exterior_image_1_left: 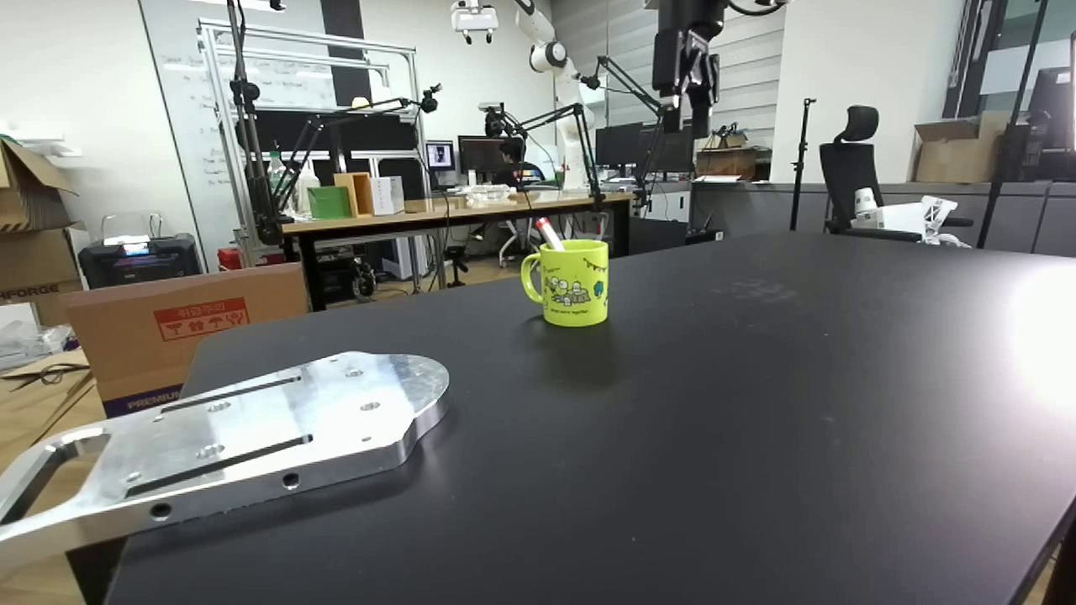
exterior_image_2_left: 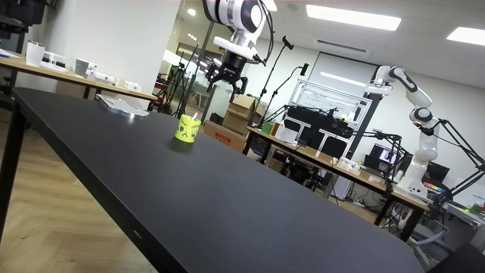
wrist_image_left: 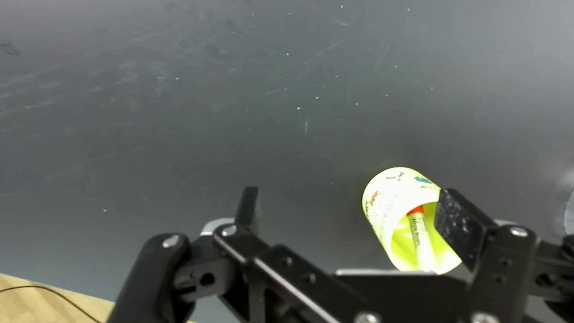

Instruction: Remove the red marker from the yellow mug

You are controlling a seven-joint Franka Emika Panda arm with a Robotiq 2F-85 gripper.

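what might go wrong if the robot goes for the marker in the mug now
Missed approach: in the wrist view the yellow mug sits toward one side of the open hand, so a straight descent might knock it.
Poor grip: the red marker leans with only its upper end clear of the mug, so the hand may pinch both.
Tipping: nothing braces the mug on the table, so a sideways pull could topple it.

The red marker [wrist_image_left: 421, 240] reads "White Board", front carton [exterior_image_1_left: 172, 357] "PREMIUM", rear carton [exterior_image_1_left: 35, 267] "…HFORGE".
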